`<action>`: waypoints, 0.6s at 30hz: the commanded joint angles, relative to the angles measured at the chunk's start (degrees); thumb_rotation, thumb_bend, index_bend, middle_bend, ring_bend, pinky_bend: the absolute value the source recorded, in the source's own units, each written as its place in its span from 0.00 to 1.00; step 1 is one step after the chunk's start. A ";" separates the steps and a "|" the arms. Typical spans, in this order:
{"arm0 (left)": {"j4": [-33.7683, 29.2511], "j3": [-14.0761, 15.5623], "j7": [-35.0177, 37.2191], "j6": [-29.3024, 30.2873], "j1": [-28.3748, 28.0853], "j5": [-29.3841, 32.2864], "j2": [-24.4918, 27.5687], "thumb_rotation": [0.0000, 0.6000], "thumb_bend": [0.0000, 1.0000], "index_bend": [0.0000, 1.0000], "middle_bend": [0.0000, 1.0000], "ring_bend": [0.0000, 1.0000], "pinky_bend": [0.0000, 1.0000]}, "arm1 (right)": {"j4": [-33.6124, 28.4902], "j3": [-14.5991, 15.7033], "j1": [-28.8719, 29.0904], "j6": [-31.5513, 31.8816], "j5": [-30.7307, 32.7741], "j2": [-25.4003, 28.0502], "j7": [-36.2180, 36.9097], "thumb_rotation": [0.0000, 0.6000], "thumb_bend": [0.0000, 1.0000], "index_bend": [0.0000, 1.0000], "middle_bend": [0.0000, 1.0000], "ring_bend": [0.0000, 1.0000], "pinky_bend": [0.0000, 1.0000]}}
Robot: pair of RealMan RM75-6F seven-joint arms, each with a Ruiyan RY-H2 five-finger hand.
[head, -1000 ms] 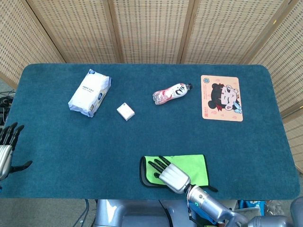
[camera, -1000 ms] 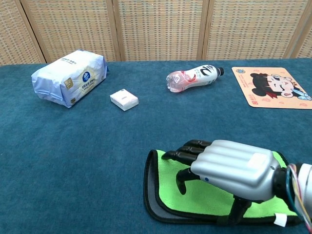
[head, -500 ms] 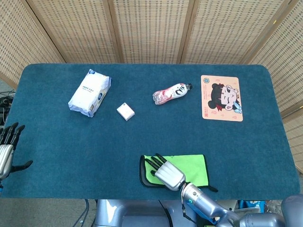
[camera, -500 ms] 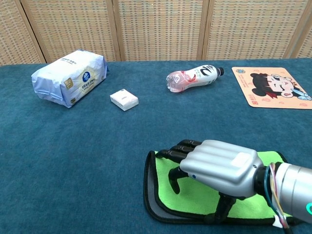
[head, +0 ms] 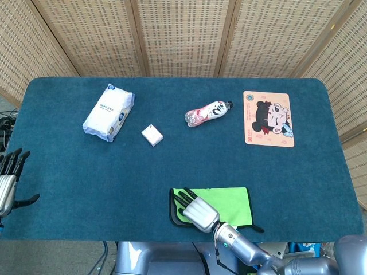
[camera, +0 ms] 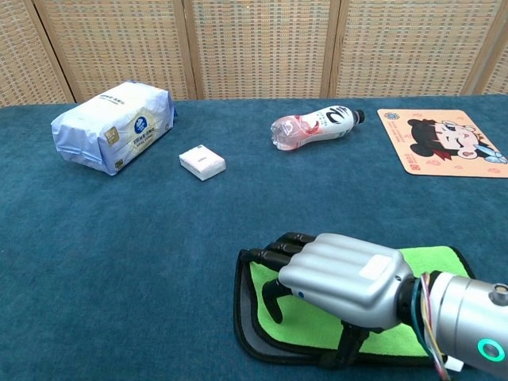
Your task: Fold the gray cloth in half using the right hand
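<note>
Sliding leftward since a second ago, the right hand (camera: 337,282) now covers the left half of the gray cloth (camera: 429,274) rather than its middle. Under the hand the cloth lies folded flat at the table's near edge, bright green face up, a dark gray border showing past the fingertips (head: 182,198). That hand lies palm down, fingers stretched together toward the cloth's left edge, gripping nothing. Far off to its left, the left hand (head: 8,177) hovers over the table edge, fingers spread.
</note>
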State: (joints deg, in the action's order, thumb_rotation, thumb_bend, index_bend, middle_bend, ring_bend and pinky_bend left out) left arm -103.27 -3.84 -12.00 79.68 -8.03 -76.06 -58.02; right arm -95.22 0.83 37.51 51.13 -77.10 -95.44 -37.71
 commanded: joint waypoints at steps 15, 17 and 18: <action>-0.01 0.03 0.07 -0.07 -0.05 0.06 0.06 1.00 0.10 0.00 0.00 0.00 0.00 | 0.17 0.56 0.48 0.39 0.64 -0.39 -0.61 1.00 0.40 0.47 0.00 0.00 0.00; -0.04 0.03 0.06 -0.11 -0.08 0.05 0.06 1.00 0.10 0.00 0.00 0.00 0.00 | 0.21 0.69 0.53 0.42 0.61 -0.34 -0.69 1.00 0.41 0.47 0.00 0.00 0.00; -0.05 0.03 0.08 -0.09 -0.08 0.04 0.08 1.00 0.10 0.00 0.00 0.00 0.00 | 0.25 0.76 0.55 0.45 0.61 -0.35 -0.75 1.00 0.41 0.47 0.00 0.00 0.00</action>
State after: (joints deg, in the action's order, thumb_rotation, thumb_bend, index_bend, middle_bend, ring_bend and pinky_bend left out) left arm -103.33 -3.81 -11.92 79.59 -8.11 -76.02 -57.95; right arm -94.98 1.59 38.05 51.58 -76.49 -95.79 -38.46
